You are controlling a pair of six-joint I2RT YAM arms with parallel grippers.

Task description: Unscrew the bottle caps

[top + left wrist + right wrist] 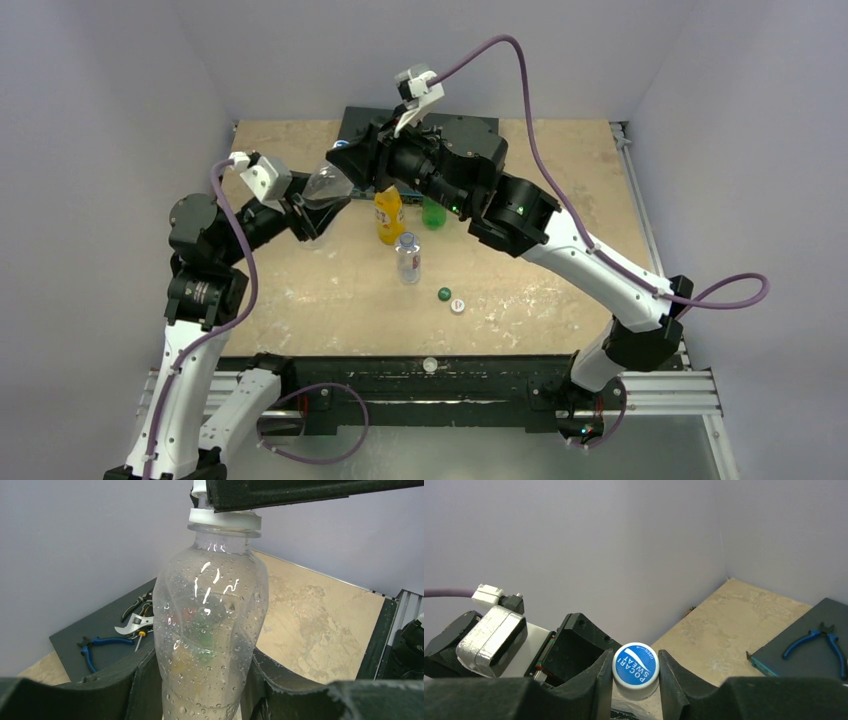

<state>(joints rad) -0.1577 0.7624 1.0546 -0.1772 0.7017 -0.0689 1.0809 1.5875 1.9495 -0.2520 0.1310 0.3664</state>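
Left gripper: clamped on the large clear plastic bottle, low on its body. In my left wrist view the dark fingers press on both flanks and the wall looks dented between them. The inside of the bottle is beaded with droplets. Overhead, the bottle is held off the table and tilted, with its neck pointing toward the right arm.

Right gripper: closed on the blue-topped round plastic cap of that same bottle. My right wrist camera looks straight onto the cap's face (white "POCARI SWEAT" lettering on blue). One black finger touches its left edge and the other touches its right. I can see no gap on either side. From the left wrist view, the cap's white skirt sits on the bottle neck and a dark bar of the right gripper crosses over the top of it.

Rest of the table, overhead view:
- The orange-yellow plastic bottle and the green plastic bottle stand upright near each other, close under the right arm.
- The small clear red-marked bottle stands upright just on my side of the orange-yellow one.
- A loose dark green cap and a loose white cap lie just beside each other on the pale wooden tabletop, near the small clear bottle.

Far edge: a dark mat holds blue-handled pliers and an adjustable wrench, well apart from both grippers.
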